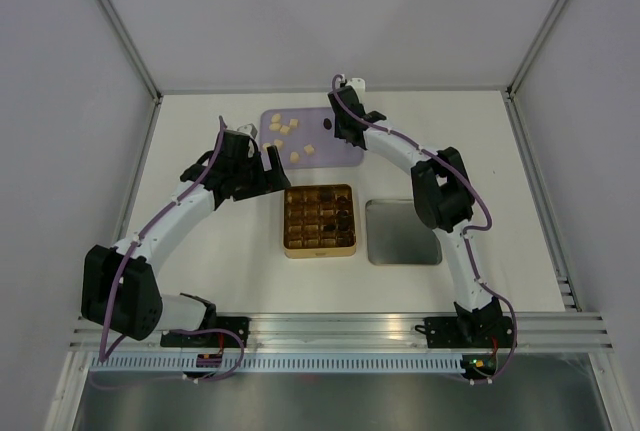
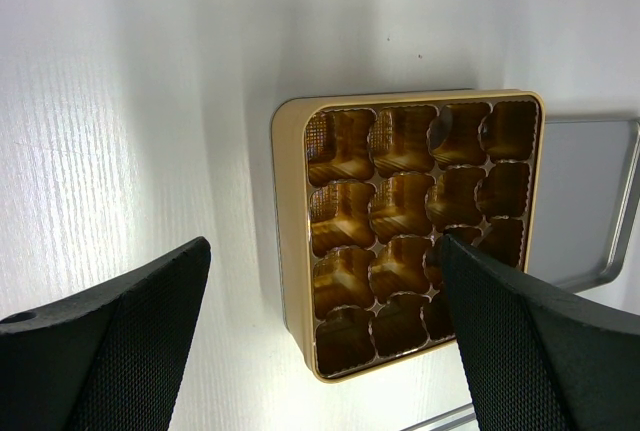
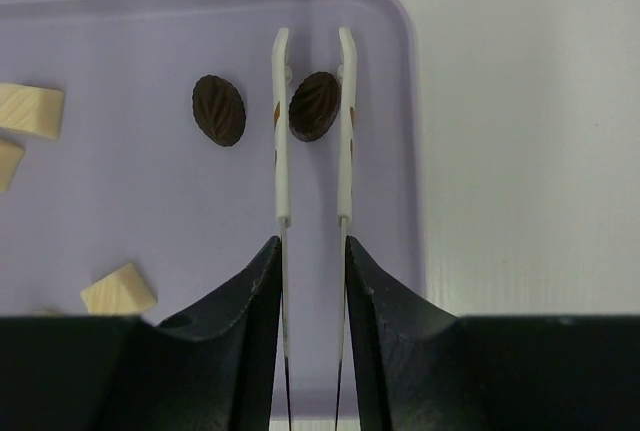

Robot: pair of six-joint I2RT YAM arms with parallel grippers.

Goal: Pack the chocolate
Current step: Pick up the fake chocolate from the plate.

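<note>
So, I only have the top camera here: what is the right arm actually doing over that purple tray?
Observer: The right gripper is shut on tweezers, and their tips flank a dark leaf-patterned chocolate on the tray.
Operator: Is it pinched?
Observer: The blades sit right at its edges. I can't tell whether they press it.
Operator: And the left arm?
Observer: The left gripper is wide open and holds nothing, with the gold tin in view between its fingers.

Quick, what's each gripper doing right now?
Left gripper: open, holding nothing.
Right gripper: closed on the tweezers, whose tips straddle a dark chocolate piece.
</note>
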